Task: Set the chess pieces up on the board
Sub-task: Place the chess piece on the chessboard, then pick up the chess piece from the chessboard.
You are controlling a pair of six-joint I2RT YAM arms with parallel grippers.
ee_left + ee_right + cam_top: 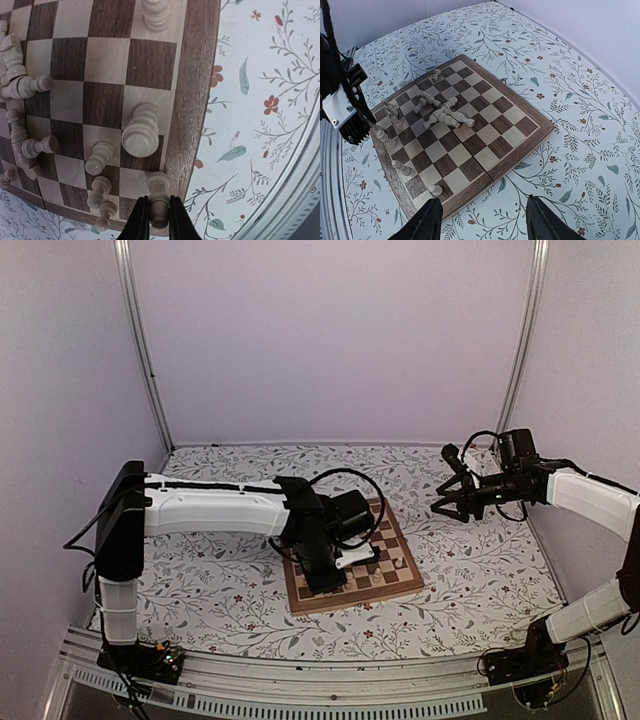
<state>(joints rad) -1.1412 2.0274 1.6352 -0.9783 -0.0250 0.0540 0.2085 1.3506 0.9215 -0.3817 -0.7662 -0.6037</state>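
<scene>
One board (485,120), one heap of toppled pieces (445,112); left gripper (159,210) clamped on one upright chess piece (158,182); right gripper (482,220) gaping, empty.

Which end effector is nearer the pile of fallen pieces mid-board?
Left. The left end effector holds a piece at the board's edge, near the pile; the right end effector hangs off the board, above the cloth.
</scene>
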